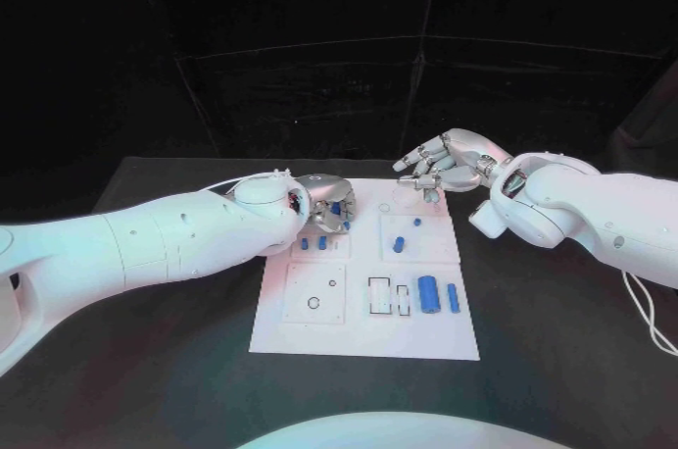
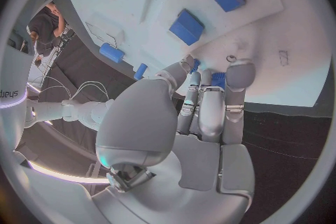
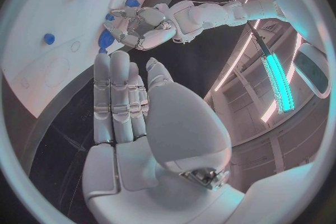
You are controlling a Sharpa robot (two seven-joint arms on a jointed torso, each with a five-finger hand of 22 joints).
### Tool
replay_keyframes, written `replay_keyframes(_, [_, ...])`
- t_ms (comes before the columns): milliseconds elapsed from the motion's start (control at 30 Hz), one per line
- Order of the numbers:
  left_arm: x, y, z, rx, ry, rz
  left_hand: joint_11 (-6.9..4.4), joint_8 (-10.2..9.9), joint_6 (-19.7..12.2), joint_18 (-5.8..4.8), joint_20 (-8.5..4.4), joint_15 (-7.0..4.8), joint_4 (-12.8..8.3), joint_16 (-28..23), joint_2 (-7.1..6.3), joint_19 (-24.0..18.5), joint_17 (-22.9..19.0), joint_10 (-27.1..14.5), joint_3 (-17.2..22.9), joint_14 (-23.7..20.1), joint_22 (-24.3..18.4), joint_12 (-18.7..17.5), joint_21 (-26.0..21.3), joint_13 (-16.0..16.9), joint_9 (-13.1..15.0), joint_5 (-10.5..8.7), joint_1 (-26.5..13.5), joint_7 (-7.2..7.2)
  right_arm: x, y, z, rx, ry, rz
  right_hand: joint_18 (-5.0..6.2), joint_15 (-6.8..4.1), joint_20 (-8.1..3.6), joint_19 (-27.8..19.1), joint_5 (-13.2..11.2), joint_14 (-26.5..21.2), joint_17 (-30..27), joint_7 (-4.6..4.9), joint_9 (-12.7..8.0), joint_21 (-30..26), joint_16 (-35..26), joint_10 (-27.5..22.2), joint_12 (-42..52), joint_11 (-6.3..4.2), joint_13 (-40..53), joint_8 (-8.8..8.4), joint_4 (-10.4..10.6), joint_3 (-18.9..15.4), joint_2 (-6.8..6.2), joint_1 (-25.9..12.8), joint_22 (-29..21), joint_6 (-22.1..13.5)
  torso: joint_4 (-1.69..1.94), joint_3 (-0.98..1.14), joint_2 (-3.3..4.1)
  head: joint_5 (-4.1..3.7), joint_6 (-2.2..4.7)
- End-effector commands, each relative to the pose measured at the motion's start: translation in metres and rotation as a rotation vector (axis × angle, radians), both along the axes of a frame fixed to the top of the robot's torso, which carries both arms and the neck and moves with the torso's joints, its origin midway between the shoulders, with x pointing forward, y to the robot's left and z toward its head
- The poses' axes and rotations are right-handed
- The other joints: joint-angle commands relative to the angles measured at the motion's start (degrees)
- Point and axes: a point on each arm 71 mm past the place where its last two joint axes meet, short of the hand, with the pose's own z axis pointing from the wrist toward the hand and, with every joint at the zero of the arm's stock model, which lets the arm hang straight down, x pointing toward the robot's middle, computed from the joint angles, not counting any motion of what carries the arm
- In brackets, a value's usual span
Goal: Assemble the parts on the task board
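The left hand (image 1: 328, 202), fingers curled on a small blue part (image 2: 219, 79) at the task board's (image 1: 304, 336) 11 o'clock corner, faces the released, spread right hand (image 1: 441, 165) beyond the board's 1 o'clock edge, with bare black desk (image 1: 565, 351) around the board.

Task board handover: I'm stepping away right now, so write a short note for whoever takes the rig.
Left hand: over the far left part of the task board, fingers curled down among small blue parts; whether it holds one cannot be told.
Right hand: above the board's far right corner, open, holding nothing.
Things: a blue cylinder and a thinner blue piece lie near the board's right side, another blue part mid-board.
Done: cannot be told for sure.
Left: the loose pieces appear unplaced; the outlined slot looks empty.
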Motion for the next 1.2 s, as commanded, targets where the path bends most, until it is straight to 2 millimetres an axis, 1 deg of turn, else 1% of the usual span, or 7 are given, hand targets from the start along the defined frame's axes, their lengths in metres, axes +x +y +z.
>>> replay_keyframes(33, [0.001, 0.000, -0.002, 0.035, 0.016, -0.001, -0.11, -0.4, 0.7, -0.55, -0.02, 0.08, 0.0, 0.3, 0.47, 0.4, 0.0, 0.7, 0.5, 0.2, 0.4, -0.4, 0.5, -0.4, -0.2, 0.03, 0.0, 0.10, 0.000, 0.002, 0.001, 0.006, -0.003, 0.013, 0.22, 0.01, 0.33, -0.1, 0.3, -0.3, 0.1, 0.08, 0.0, -0.3, 0.0, -0.4, -0.1, -0.03, -0.1, 0.34, 0.3, -0.1, 0.08, -0.1, -0.1, -0.5, -0.01, 0.00, 0.01, -0.01, -0.04])
replay_keyframes(300, [0.001, -0.004, -0.003, 0.043, 0.029, -0.012, -0.35, -1.0, 1.7, -0.83, -0.14, -0.10, -0.1, 0.9, 0.35, 1.0, 0.3, 2.2, 1.5, 0.4, 2.2, -0.6, 2.2, -1.5, -0.9, 0.02, -0.4, -0.09, 0.000, 0.002, 0.001, 0.006, -0.003, 0.015, 0.22, 0.01, 0.33, -0.1, 0.3, -0.3, 0.1, 0.08, 0.0, -0.3, 0.0, -0.4, -0.1, -0.03, -0.1, 0.34, 0.3, -0.1, 0.08, -0.1, -0.1, -0.5, 0.07, -0.02, 0.01, -0.11, -0.11])
replay_keyframes(433, [0.001, -0.005, -0.003, 0.046, 0.032, -0.014, -0.78, -1.1, 2.6, -1.16, -0.30, -0.39, -0.2, 1.5, 0.74, 1.7, 0.7, 4.1, 2.3, 0.7, 4.1, -0.2, 4.0, -1.8, -1.2, 0.03, -0.2, -0.33, 0.000, 0.003, 0.001, 0.006, -0.002, 0.016, 0.22, 0.01, 0.33, -0.1, 0.3, -0.3, 0.1, 0.08, 0.0, -0.3, 0.0, -0.4, -0.1, -0.03, -0.1, 0.34, 0.3, -0.1, 0.08, -0.1, -0.1, -0.5, 0.02, -0.03, -0.03, -0.10, -0.20])
replay_keyframes(567, [0.001, -0.004, -0.004, 0.054, 0.034, 0.003, -1.93, -0.4, 5.3, -1.68, -0.92, -1.28, -1.0, 2.2, 1.71, 2.9, 1.4, 8.3, 3.9, 1.3, 7.2, 0.7, 7.1, -1.9, -1.0, 0.04, 0.9, -0.97, 0.000, 0.003, 0.001, 0.006, -0.002, 0.016, 0.22, 0.01, 0.33, -0.1, 0.3, -0.3, 0.1, 0.08, 0.0, -0.3, 0.0, -0.4, -0.1, -0.03, -0.1, 0.34, 0.3, -0.1, 0.08, -0.1, -0.1, -0.5, 0.03, -0.03, -0.03, -0.12, -0.20])
replay_keyframes(733, [0.001, -0.003, -0.003, 0.050, 0.028, 0.012, -2.62, 0.0, 7.8, -2.05, -1.58, -1.92, -1.6, 2.5, 1.89, 3.7, 1.5, 11.0, 4.8, 1.7, 9.0, 0.4, 8.9, -2.5, -1.0, 0.02, 1.1, -1.47, 0.000, 0.003, 0.001, 0.006, -0.003, 0.017, 0.22, 0.01, 0.33, -0.1, 0.3, -0.3, 0.1, 0.08, 0.0, -0.3, 0.0, -0.4, -0.1, -0.03, -0.1, 0.34, 0.3, -0.1, 0.08, -0.1, -0.1, -0.5, 0.07, -0.03, 0.01, -0.21, -0.19])
replay_keyframes(1100, [0.000, 0.000, 0.003, -0.009, -0.024, 0.008, -2.63, -1.3, 8.6, -2.32, -1.96, -2.07, -2.6, 2.4, 1.25, 3.9, 1.0, 12.5, 6.1, 2.0, 10.2, -1.8, 9.9, -4.0, -1.6, 0.01, 0.7, -1.45, 0.001, 0.002, 0.001, 0.006, -0.004, 0.013, 0.23, 0.01, 0.35, -0.1, 0.5, -0.3, 0.2, 0.08, 0.0, -0.3, 0.0, -0.4, -0.1, -0.03, -0.1, 0.43, 0.4, 0.0, 0.12, 0.0, -0.1, -0.4, 0.04, -0.03, -0.07, -0.13, -0.09])
replay_keyframes(1200, [-0.003, 0.003, 0.007, -0.033, -0.033, 0.005, -2.60, -1.5, 8.6, -2.33, -1.95, -2.05, -2.7, 2.4, 1.14, 3.9, 0.9, 12.7, 6.2, 2.0, 10.3, -2.2, 10.0, -4.2, -1.7, 0.01, 0.5, -1.44, 0.001, 0.002, 0.001, 0.005, -0.005, 0.012, 0.23, 0.01, 0.35, -0.1, 0.5, -0.3, 0.2, 0.08, 0.0, -0.3, 0.0, -0.4, -0.1, -0.03, -0.1, 0.43, 0.4, 0.0, 0.12, 0.0, -0.1, -0.4, 0.15, -0.04, -0.11, -0.17, -0.01])
